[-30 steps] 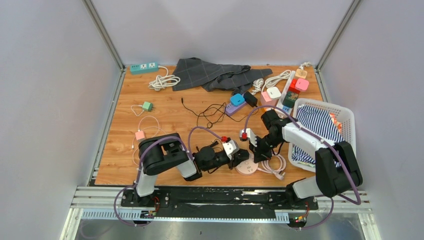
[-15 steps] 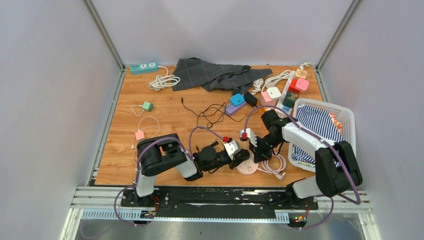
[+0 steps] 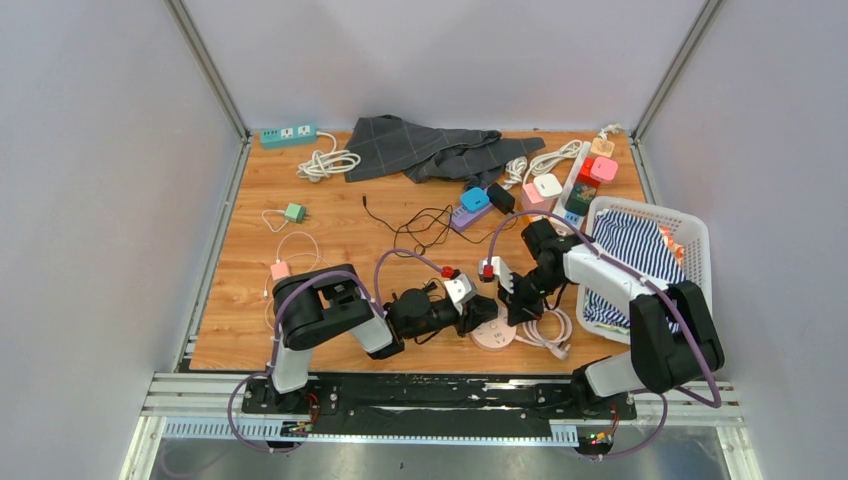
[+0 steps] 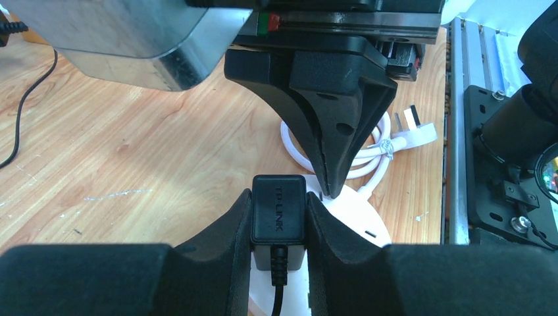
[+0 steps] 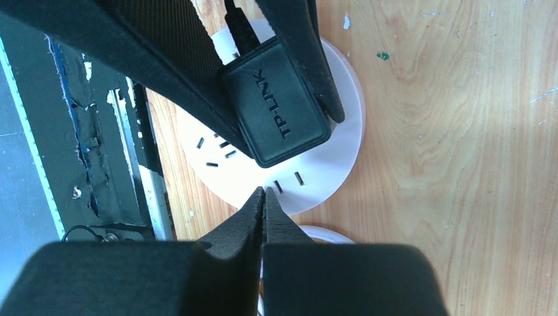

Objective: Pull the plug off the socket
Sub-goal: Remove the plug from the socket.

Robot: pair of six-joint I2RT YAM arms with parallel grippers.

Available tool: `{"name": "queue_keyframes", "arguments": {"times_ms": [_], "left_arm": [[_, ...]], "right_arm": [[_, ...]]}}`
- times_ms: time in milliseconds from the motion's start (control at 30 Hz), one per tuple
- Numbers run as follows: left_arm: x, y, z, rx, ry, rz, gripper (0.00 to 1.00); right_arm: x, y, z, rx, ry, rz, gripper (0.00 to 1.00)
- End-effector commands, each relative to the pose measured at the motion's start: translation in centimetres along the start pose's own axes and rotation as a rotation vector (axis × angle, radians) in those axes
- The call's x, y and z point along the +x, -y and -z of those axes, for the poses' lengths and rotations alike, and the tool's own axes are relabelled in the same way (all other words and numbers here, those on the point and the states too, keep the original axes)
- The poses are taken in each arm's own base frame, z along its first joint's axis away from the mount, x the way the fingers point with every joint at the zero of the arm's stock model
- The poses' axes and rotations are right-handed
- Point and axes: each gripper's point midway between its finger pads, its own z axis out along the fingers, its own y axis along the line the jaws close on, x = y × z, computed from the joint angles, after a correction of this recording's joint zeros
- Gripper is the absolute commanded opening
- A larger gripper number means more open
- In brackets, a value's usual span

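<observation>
Left wrist: left hand [image 4: 279, 212] pinches black plug [image 4: 279, 201] on white socket [image 4: 353, 214]; right hand [image 5: 264, 196] pressed together.

A grey checked cloth [image 3: 410, 145] lies at the bench's [image 3: 250, 320] far edge; a white basket [image 3: 697, 232] holds striped fabric [image 3: 640, 245].

Left arm [image 3: 330, 315]: base at near left, elbow folded, forearm lying low and reaching right. Left end effector [image 4: 279, 214]: horizontal, part-closed, with both fingers [image 4: 224, 230] clamped against opposite sides of the black plug [image 5: 276, 118].

Right arm [image 3: 610, 275]: base at near right, upper link rising to the far side, forearm running left, wrist bent steeply downward. Right end effector [image 5: 264, 197]: fully closed, fingers pressed together into one point. It is aimed downward, its tip just beyond the left end effector's fingertips.
</observation>
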Motion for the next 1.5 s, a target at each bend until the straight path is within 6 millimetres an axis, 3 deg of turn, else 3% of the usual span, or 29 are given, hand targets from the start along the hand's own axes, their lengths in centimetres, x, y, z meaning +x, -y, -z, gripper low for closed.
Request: {"name": "queue_keyframes", "arguments": {"times_ms": [0, 100, 367, 567, 800, 900, 1033, 1300, 1467], "left_arm": [[-1.0, 1.2, 0.3, 0.052, 0.053, -0.017, 0.00], [-1.0, 1.5, 0.5, 0.031, 0.058, -0.098, 0.00], [-1.7, 1.5, 0.4, 0.072, 0.077, 0.040, 0.00], [-1.5, 0.9, 0.8, -0.021, 0.067, -0.162, 0.00], [-1.8, 0.4, 1.1, 0.010, 0.079, 0.047, 0.00], [-1.8, 0.1, 1.0, -0.001, 0.083, -0.021, 0.00], [-1.3, 1.2, 1.1, -0.053, 0.070, -0.234, 0.00], [-1.8, 0.8, 0.8, 0.052, 0.085, 0.075, 0.00], [-1.4, 0.6, 1.0, -0.007, 0.082, -0.131, 0.00]], "right_arm": [[3.6, 0.3, -0.7, 0.013, -0.161, -0.009, 0.00], [3.6, 0.3, -0.8, 0.011, -0.160, -0.006, 0.00], [3.9, 0.0, -1.1, -0.011, -0.181, -0.017, 0.00], [4.4, -0.1, -1.4, -0.033, -0.208, -0.030, 0.00], [4.5, -0.2, -1.5, -0.039, -0.211, -0.040, 0.00], [4.6, -0.2, -1.6, -0.048, -0.223, -0.044, 0.00], [4.7, -0.2, -1.6, -0.047, -0.229, -0.049, 0.00], [4.4, -0.2, -1.5, -0.045, -0.221, -0.045, 0.00], [4.4, -0.3, -1.5, -0.047, -0.219, -0.042, 0.00]]}}
